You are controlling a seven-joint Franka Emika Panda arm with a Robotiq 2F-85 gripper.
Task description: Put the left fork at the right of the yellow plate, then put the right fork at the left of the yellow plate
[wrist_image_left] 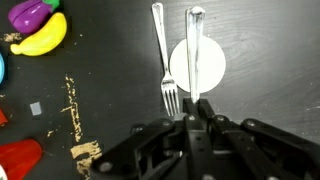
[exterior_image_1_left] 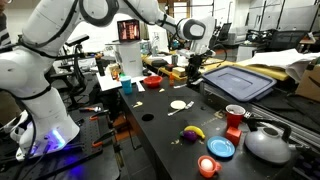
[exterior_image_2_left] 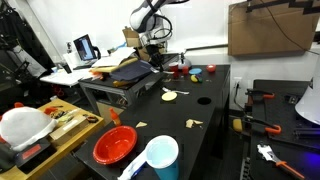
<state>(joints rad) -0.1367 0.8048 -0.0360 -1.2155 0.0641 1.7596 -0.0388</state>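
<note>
Yellow plate (wrist_image_left: 213,65) sits on the black table (wrist_image_left: 270,60), straight ahead of the gripper (wrist_image_left: 193,120). In the wrist view one silver utensil crosses the plate, and a fork (wrist_image_left: 161,50) lies just beside its rim. The fingers look close together, and they grip the silver utensil. Purple and yellow toys (wrist_image_left: 35,28) lie side by side.

An exterior view stands close by the arm (exterior_image_1_left: 40,90) and looks along the black counter (exterior_image_1_left: 150,135); an exterior view faces this counter (exterior_image_2_left: 205,110) from its far end — both share the yellow plate (exterior_image_1_left: 179,104). The wrist view looks straight down on it, near.
</note>
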